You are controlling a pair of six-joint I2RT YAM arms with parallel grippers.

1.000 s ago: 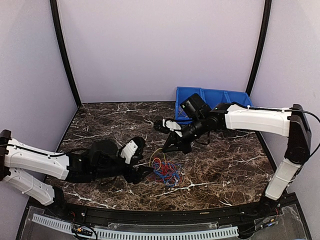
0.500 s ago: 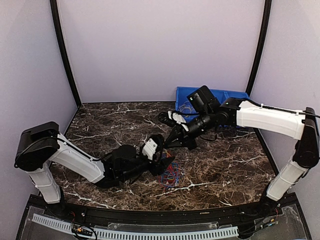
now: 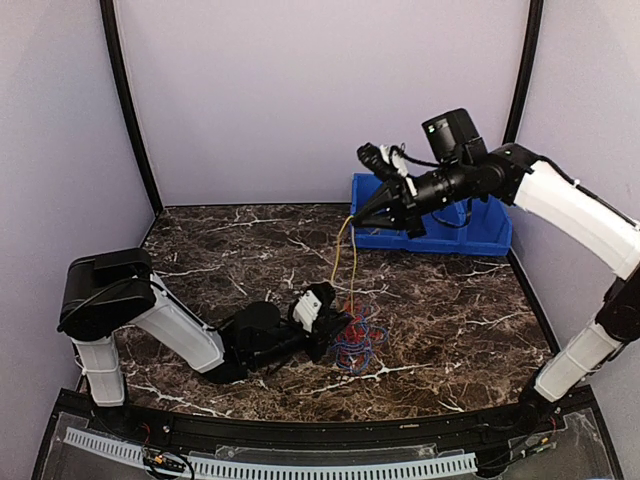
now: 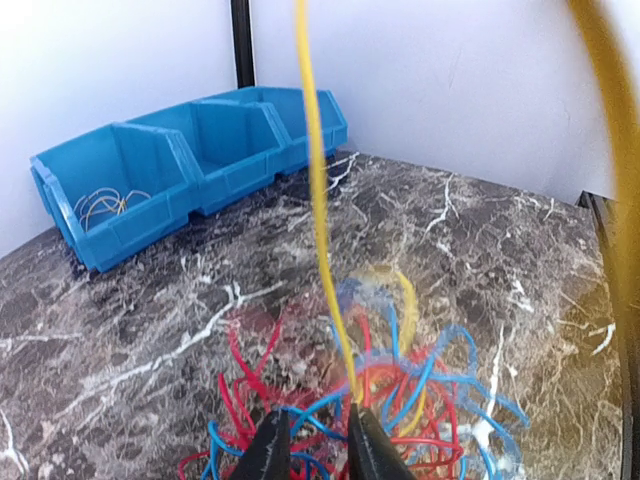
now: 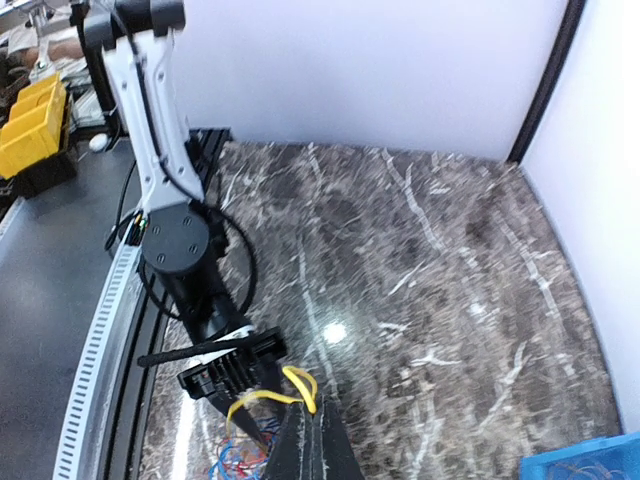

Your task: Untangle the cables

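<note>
Marble-look tabletop (image 3: pixel 200 240), dark w/ white veins. Top view: cables (image 3: pixel 360 338) lie as a red + blue tangle near the middle, a bit toward the near edge. L gripper (image 3: pixel 335 328) is low on the table, tips at the tangle's left edge. R gripper (image 3: pixel 357 215) is high above the table, in front of the blue bin (image 3: pixel 470 232) at back right. Yellow cable (image 3: pixel 351 265) hangs from its tip down into the tangle, 2 strands visible.

L wrist view: fingers (image 4: pixel 268 452) sit close together w/ a narrow gap and red + blue strands btwn them; still closing on the tangle. Yellow cable rises from just above the tips to the top of frame. Another yellow strand, blurred, crosses the upper right. Bin shows 3 compartments; thin yellow wires (image 4: pixel 100 205) lie in the left-hand one.

R wrist view: R gripper's fingers are pressed together, clamping the yellow cable, which curls in a small loop just off the tips. Tangle only partly seen at frame bottom. L arm (image 5: pixel 165 200) reaches from its base toward the tangle. Yellow bins (image 5: pixel 35 105) stand off the table, far left.
</note>
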